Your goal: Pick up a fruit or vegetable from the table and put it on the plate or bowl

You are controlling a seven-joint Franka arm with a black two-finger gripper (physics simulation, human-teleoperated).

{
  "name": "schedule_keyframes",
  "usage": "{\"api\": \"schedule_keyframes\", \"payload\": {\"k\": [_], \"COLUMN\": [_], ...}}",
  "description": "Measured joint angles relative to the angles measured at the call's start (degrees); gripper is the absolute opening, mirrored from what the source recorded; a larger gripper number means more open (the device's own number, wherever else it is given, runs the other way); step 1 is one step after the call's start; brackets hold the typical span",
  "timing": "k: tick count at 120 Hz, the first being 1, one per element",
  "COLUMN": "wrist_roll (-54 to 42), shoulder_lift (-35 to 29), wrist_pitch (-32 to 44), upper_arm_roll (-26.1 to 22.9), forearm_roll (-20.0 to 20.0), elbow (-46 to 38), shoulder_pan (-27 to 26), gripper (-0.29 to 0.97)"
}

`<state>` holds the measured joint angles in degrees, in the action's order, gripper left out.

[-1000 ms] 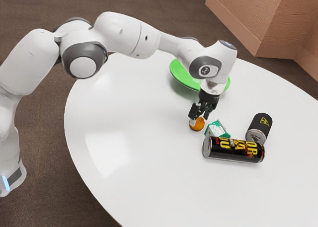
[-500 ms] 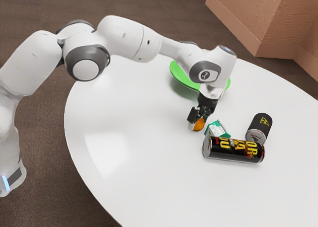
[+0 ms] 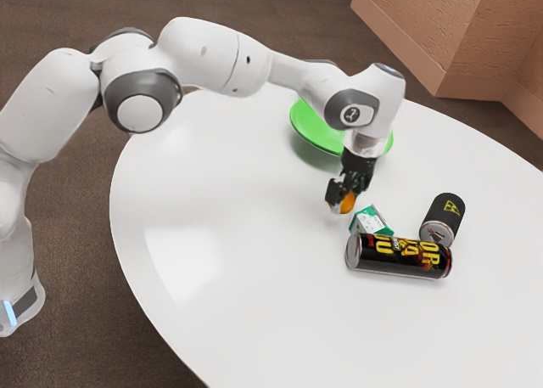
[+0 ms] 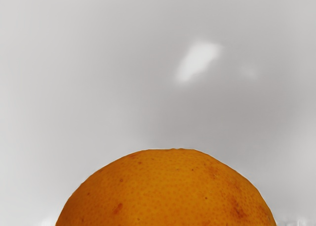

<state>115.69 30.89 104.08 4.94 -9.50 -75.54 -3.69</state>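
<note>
**Orange gripped in the hand, short of the plate**

The orange point(image 3: 344, 204) is clamped between the two black fingers of the hand point(image 3: 341, 198), which press in on its sides. It is held low over the white desk point(image 3: 237, 261). The green plate point(image 3: 299, 126) lies behind it, and a small green-and-white carton point(image 3: 373, 221) is just beside it, toward the exterior view's right. Past the carton, a long black can point(image 3: 399, 255) and a shorter black can point(image 3: 443, 216) lie on their sides. In the wrist view the orange's pitted skin bulges just under the hand.
</note>
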Motion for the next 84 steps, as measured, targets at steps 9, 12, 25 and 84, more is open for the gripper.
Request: {"api": "schedule_keyframes", "payload": {"k": [9,12,25,84], "wrist_roll": [-0.25,-0.34,-1.16,-6.50], "shoulder_lift": [-2.91,-3.92,-7.39,7.45], "wrist_pitch": [-1.15,-1.70,-4.21,-14.06], "upper_arm_roll": [0.46,0.74,3.86,5.27], "forearm_roll": [0.01,0.04,0.05,0.67], "elbow": [0.41,0.95,3.07,28.87], "shoulder_pan": [0.66,1.34,4.13,24.13], "gripper": [0.28,0.28,0.27,0.26]}}
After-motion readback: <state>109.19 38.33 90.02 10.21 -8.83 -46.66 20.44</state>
